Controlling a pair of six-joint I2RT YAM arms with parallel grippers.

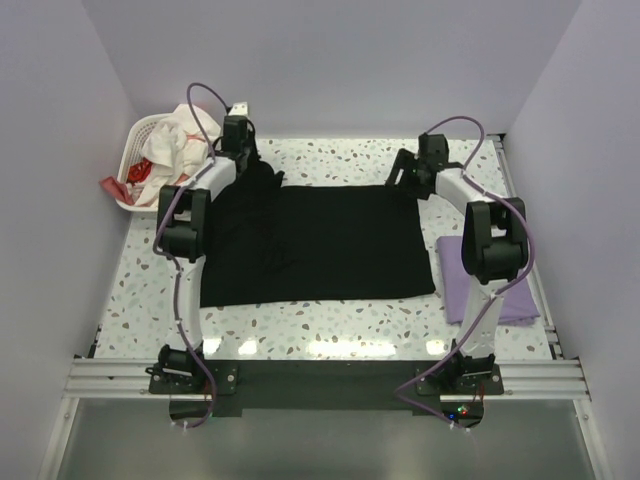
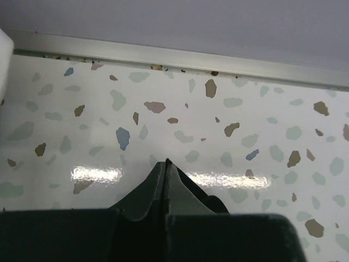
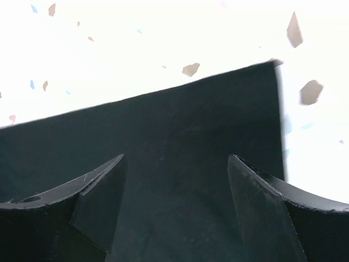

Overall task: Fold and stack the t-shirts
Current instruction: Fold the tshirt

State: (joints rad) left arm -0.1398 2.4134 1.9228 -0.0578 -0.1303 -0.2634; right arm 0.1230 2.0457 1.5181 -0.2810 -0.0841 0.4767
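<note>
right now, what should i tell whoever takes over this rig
Left gripper: jaws shut at the far left corner of the black tee; cloth pinched or not, cannot tell.
Right gripper: jaws open over its far right corner.
Lavender tee: folded, on the right of the table.
Done: lavender tee folded. Left: black tee lies spread, unfolded; fold it, then stack both.

black t-shirt (image 1: 320, 245): spread, table centre | lavender t-shirt (image 1: 508, 290): folded, right side | left gripper (image 1: 243, 160): black shirt's far-left corner | right gripper (image 1: 405, 172): far-right corner
</note>
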